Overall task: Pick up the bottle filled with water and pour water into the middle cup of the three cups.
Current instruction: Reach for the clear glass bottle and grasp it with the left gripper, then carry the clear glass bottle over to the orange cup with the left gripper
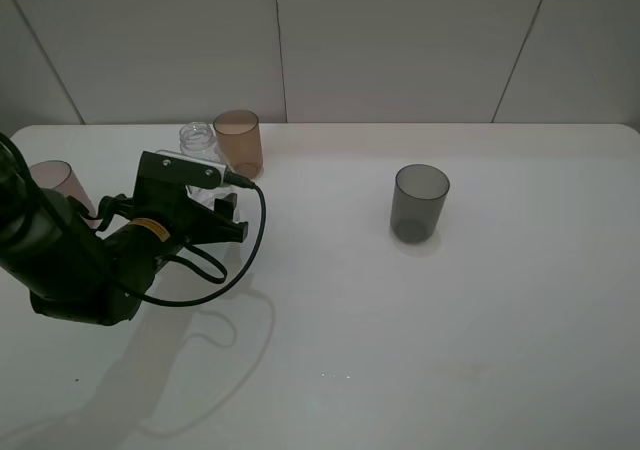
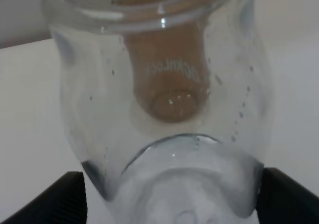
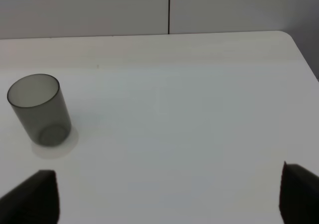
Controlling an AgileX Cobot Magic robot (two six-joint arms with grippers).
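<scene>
left gripper is clamped on the clear bottle; right gripper stands wide apart. lift straight, then tilt slowly over the amber cup.

Table: plain white, no pattern. Bottle: clear, colourless. Amber cup, far edge: translucent amber-brown, faint pale lettering. Pink cup, left edge: translucent pinkish-mauve. Grey cup, mid-table: dark smoky-grey. Left arm: black, with yellow label. Left gripper, right gripper: black. Wall: pale grey, dark seams.
</scene>
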